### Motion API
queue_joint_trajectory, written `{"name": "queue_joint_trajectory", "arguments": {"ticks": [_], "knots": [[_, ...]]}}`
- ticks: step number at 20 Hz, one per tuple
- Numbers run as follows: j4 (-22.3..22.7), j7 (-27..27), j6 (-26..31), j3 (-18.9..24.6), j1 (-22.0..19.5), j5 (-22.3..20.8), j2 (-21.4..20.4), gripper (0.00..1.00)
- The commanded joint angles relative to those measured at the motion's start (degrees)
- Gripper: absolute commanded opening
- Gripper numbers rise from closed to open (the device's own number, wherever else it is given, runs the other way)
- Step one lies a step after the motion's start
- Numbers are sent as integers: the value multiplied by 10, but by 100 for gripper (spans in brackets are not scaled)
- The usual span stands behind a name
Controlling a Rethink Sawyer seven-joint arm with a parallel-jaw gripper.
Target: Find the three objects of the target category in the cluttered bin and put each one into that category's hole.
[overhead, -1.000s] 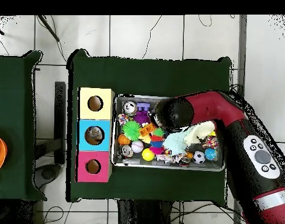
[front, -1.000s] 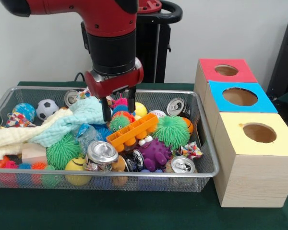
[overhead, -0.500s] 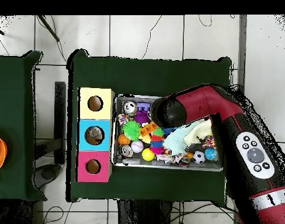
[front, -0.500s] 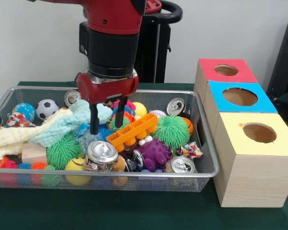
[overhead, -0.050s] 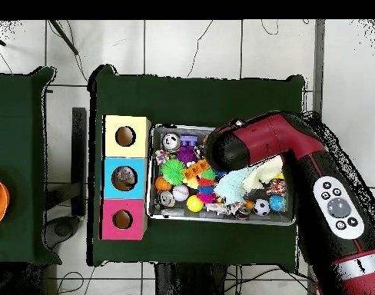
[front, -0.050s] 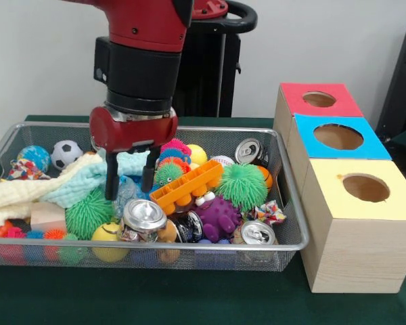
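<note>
My gripper point(front, -0.050s: 129, 184) hangs open in the wire bin point(front, -0.050s: 210, 248), left of centre. Its black fingers point(front, -0.050s: 111, 181) straddle a crumpled blue and clear plastic piece point(front, -0.050s: 125, 195), beside the pale teal cloth point(front, -0.050s: 88, 177). A silver can point(front, -0.050s: 144, 217) lies just in front of the fingers. Other cans lie at the front right point(front, -0.050s: 257, 233), the back right point(front, -0.050s: 248, 150) and the back left point(front, -0.050s: 99, 138). An orange moulded tray point(front, -0.050s: 187, 185) sits to the right of the gripper in the front view. In the overhead view the arm's wrist point(overhead, -0.050s: 227, 149) covers the gripper.
Three wooden boxes stand right of the bin, with holes in a red top point(front, -0.050s: 319, 99), a blue top point(front, -0.050s: 338, 137) and a yellow top point(front, -0.050s: 365, 187). Spiky green balls point(front, -0.050s: 241, 185), a purple toy point(front, -0.050s: 218, 215), a soccer ball point(front, -0.050s: 66, 153) and a cream cloth point(front, -0.050s: 13, 196) fill the bin.
The gripper has moved left in the front view, from over the orange tray to over the crumpled blue plastic. It stayed open.
</note>
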Motion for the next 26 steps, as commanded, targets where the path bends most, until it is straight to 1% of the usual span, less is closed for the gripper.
{"name": "queue_joint_trajectory", "arguments": {"ticks": [1, 6, 7, 9, 10, 14, 20, 26], "knots": [[25, -178, 18, -41, -27, -30, -7, 100], [44, -167, 73, -66, -28, -6, -12, 100], [46, -165, 78, -69, -28, -3, -12, 100], [43, -157, 109, -79, -24, 13, -10, 100], [41, -147, 127, -85, -21, 24, -7, 100], [39, -114, 161, -100, -12, 50, -1, 100], [45, -64, 163, -102, -10, 84, 4, 100], [48, -33, 154, -103, -8, 115, 8, 100]]}}
